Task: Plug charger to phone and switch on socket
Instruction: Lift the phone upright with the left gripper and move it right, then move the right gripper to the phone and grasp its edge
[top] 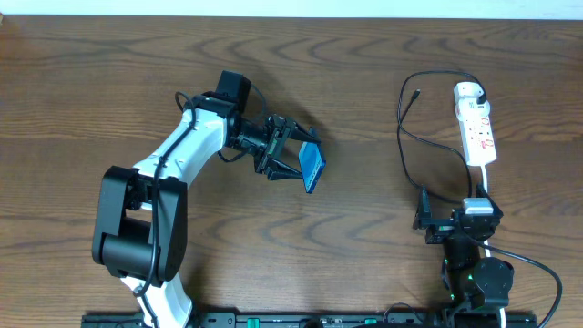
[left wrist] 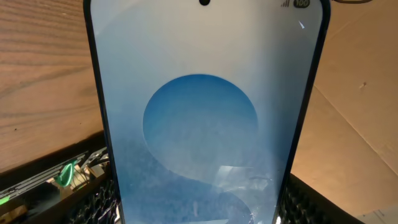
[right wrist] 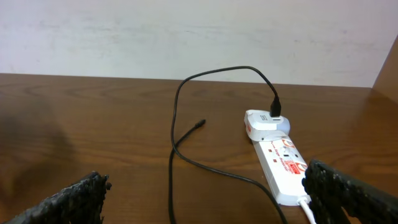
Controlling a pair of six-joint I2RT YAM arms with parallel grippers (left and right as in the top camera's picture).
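Lit evenly overhead, barely any shadows. Caught whitish glare on the phone [left wrist: 205, 143], far half; went fuzzy at right-wrist near corners.

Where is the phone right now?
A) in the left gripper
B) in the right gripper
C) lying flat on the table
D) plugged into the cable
A: the left gripper clamps the tilted phone, well away from the power strip.

The slim rectangular blue-screened smartphone [top: 312, 167] sits between the fingers of the left gripper [top: 303, 157], over the brown wooden table [top: 109, 91], near the middle. The narrow white plastic power strip [top: 477, 132] lies at the far right, towards the back. The long thin black charger cable [top: 402, 137] loops to its left, and the right gripper [top: 453, 213] is just in front of the strip
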